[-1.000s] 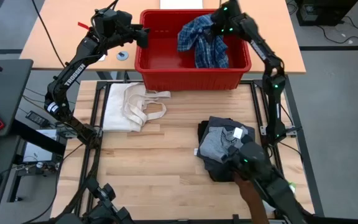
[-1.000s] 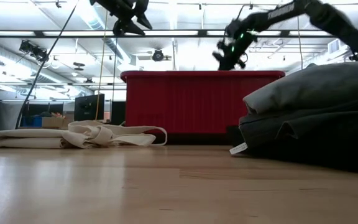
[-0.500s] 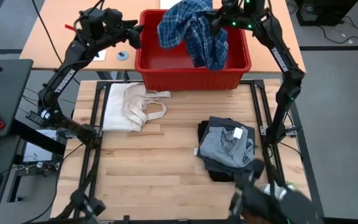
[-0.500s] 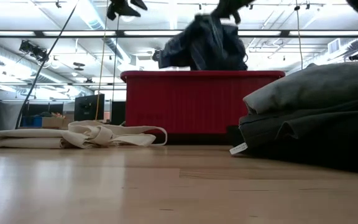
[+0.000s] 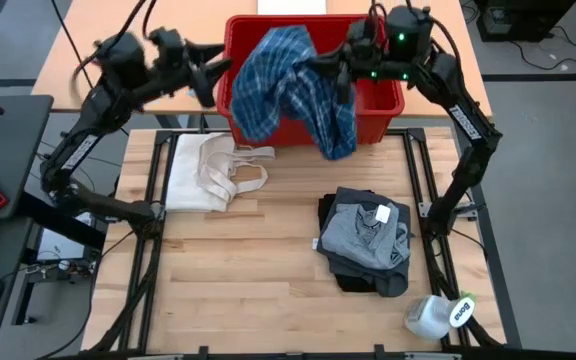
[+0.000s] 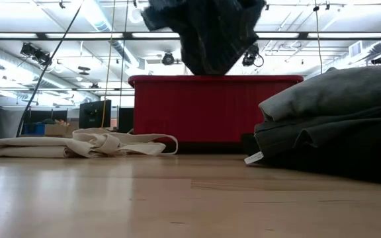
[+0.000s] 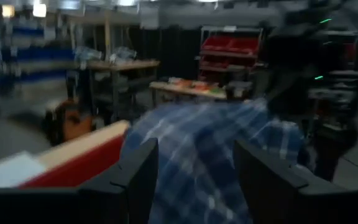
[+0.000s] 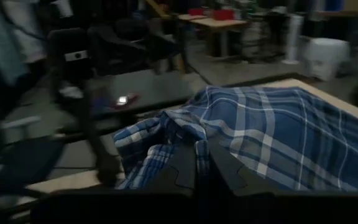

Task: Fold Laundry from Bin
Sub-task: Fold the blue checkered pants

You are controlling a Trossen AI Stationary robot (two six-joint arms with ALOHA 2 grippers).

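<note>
The blue-and-white plaid shirt (image 5: 288,90) hangs in the air over the red bin (image 5: 383,100), and its lower end (image 5: 338,140) reaches out past the bin's near rim. In the low view the shirt (image 6: 210,33) hangs clear above the bin (image 6: 210,109). My right gripper (image 5: 340,68) is shut on the shirt over the bin's right half. My left gripper (image 5: 208,80) stands open just left of the bin, level, pointing at the shirt (image 7: 210,155), with nothing between its fingers. A light grey garment on darker ones (image 5: 368,240) lies folded at the table's right. My right gripper pinches a bunched fold of the plaid shirt (image 8: 197,146) between its two shut fingers. The fingers come nearly level from the table's right side. The shirt is lifted clear and drapes slack to the left of and below the fingers.
A cream-white cloth with strap loops (image 5: 213,172) lies on the table's left half, in front of the bin. A white bottle (image 5: 438,315) lies at the near right corner. Bare wood lies between the cloth and the folded stack.
My right gripper has risen and swung toward the table's near edge, drawing the plaid shirt up out of the bin; the shirt has spread out and now hangs clear above the rim. My left gripper has drawn back toward the table's left, staying open.
</note>
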